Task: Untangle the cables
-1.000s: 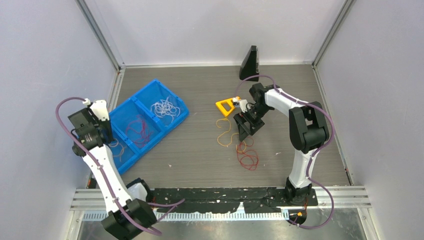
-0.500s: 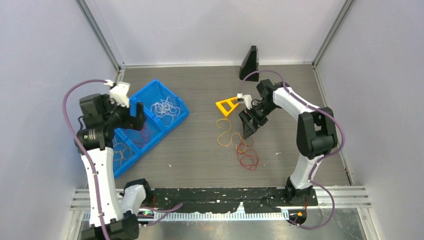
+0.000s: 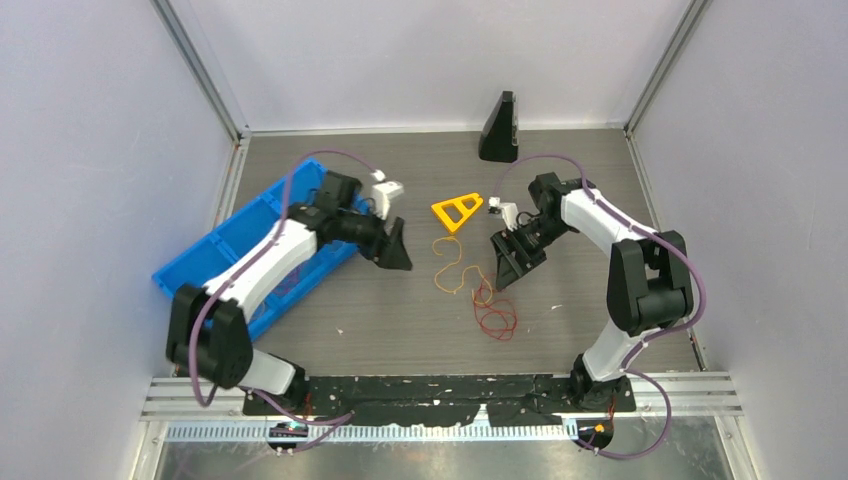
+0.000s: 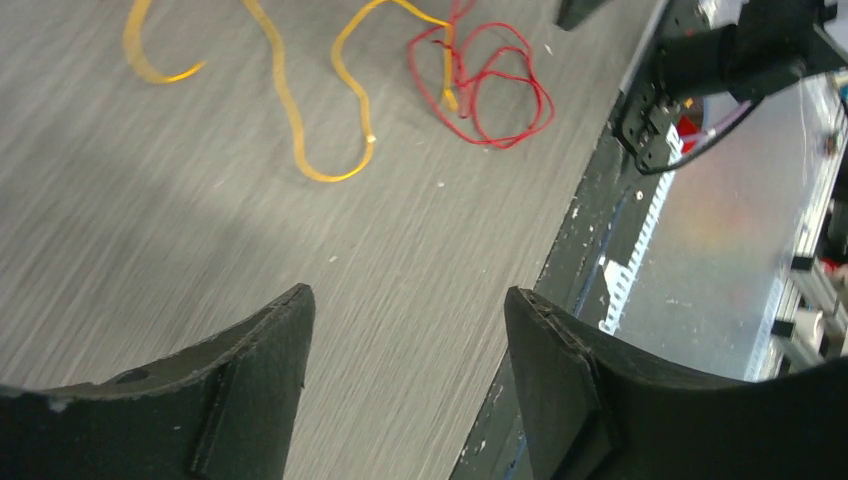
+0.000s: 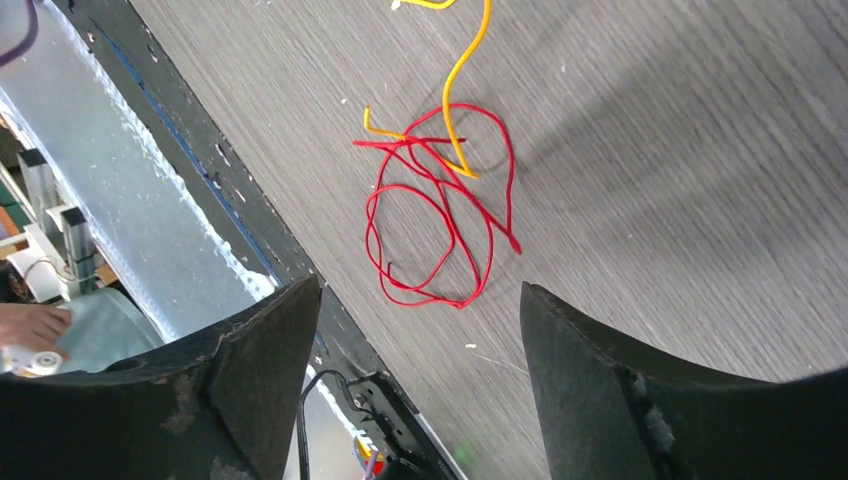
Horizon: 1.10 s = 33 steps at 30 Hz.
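The nearer cable (image 3: 495, 318) is lying mid-table (image 3: 400, 320), crossing the end of the farther cable (image 3: 452, 268) behind it. The left gripper (image 3: 397, 255) is hanging to their left and the right gripper (image 3: 503, 272) to their right. A triangular frame (image 3: 455, 210) is sitting just behind the cables, a wedge stand (image 3: 499, 128) is standing at the far edge, and a bin (image 3: 200, 265) is lying at the left, partly under the left arm.

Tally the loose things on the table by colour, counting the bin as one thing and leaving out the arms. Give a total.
Orange: 1, the orange cable
Red: 1, the red cable
Yellow: 1, the triangular frame
Black: 1, the wedge-shaped stand
Blue: 1, the bin
Total: 5
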Motion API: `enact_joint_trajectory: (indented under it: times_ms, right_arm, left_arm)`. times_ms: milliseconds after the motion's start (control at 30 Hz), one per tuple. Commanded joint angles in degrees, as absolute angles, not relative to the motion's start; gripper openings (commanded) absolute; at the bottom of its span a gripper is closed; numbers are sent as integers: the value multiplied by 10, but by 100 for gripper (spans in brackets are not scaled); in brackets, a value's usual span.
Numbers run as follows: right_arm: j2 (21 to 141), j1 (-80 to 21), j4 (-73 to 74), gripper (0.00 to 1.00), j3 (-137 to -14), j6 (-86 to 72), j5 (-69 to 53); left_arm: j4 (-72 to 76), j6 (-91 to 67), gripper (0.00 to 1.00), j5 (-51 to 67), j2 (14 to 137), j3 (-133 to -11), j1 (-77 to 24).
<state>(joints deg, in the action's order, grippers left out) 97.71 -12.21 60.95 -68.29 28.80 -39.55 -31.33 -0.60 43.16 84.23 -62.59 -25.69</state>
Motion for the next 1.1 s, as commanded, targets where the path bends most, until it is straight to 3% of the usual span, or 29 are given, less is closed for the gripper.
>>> enact_joint_trajectory:
  times_ms: [0, 167, 333, 467, 800, 867, 1000, 1067]
  right_arm:
    - [1000, -122, 565, 76, -683, 260, -431]
    - [1042, -122, 516, 68, -692, 237, -436]
    - [1064, -122, 504, 46, -693, 241, -435]
    - [1060, -122, 493, 37, -679, 235, -439]
    - [1038, -122, 475, 35, -643, 220, -434]
    - [1035, -122, 475, 35, -644, 218, -432]
    - [1032, -122, 485, 35, -650, 217, -426]
    - [1029, -122, 485, 35, -649, 219, -420]
  left_arm:
    - [-202, -9, 74, 465, 867, -665, -316]
    - [-166, 12, 78, 432, 905, -657, -337]
    - [-153, -42, 74, 383, 970, -680, -337]
    - [-157, -87, 71, 374, 1022, -693, -336]
    - [-178, -145, 60, 347, 1129, -722, -340]
    - [-174, -144, 53, 355, 1144, -731, -343]
    - [-172, -138, 14, 392, 1150, -754, -344]
    - [-191, -111, 0, 393, 1114, -762, -343]
